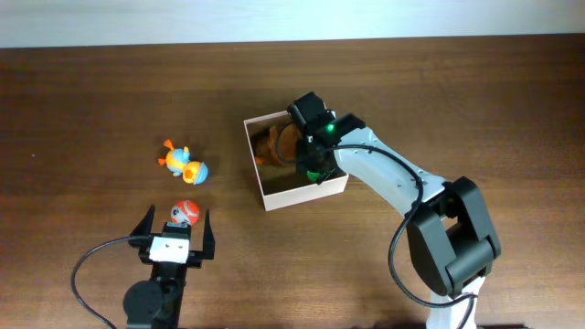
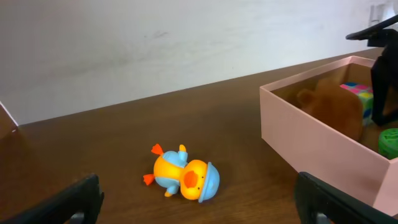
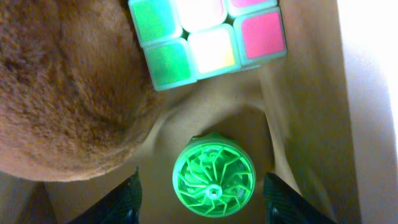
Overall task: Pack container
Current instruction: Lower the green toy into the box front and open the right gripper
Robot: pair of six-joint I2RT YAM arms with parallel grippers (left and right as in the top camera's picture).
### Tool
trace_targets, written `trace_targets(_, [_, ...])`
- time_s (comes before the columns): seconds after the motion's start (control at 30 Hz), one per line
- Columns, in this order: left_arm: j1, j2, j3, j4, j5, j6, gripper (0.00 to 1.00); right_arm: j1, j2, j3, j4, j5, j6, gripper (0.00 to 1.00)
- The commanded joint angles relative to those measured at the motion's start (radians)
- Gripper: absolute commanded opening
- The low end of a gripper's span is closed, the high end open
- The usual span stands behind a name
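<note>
One container (image 1: 303,196) stands on the table (image 1: 91,100), right of centre, with cream walls and an uncovered top. Three items lie inside it: a brown plush (image 3: 68,87) filling the left of the right wrist view, a cube (image 3: 205,31) with green, white and pink tiles at the top of that view, and a green finned disc (image 3: 213,177) flat on the tan floor. Plush and cube appear to touch; the disc lies just beside both. The right gripper (image 3: 205,200) reaches down into the container from above with its jaws parted. One finger stands on each side of the disc with a gap showing on both sides, so it grips nothing. Two toys lie on the table outside, left of the container. A duck (image 1: 183,163), orange with a blue cap, lies on its side well apart from the container wall. A ball (image 1: 186,212), red and white, lies nearer the left arm's base, below and just ahead of the left gripper (image 1: 176,223). That gripper is raised above the table with its jaws spread wide; it does not touch the ball. In the left wrist view the duck lies ahead and the container wall stands to the right, with plush, cube and disc showing over its rim.
</note>
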Motion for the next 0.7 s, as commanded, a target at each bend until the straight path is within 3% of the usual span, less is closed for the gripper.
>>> trace_targets(0.0, [0.004,-0.009,-0.005,-0.002,0.007,0.013,0.99,0.007,0.006,0.021,0.01,0.002,-0.01,0.57])
trace_targets(0.27, [0.004,-0.009,-0.005,-0.002,0.007,0.013,0.99,0.007,0.0,0.125,-0.056,-0.007,-0.063,0.57])
trace_targets(0.67, [0.004,-0.009,-0.005,-0.002,0.007,0.013,0.99,-0.023,-0.015,0.412,-0.343,0.04,-0.052,0.57])
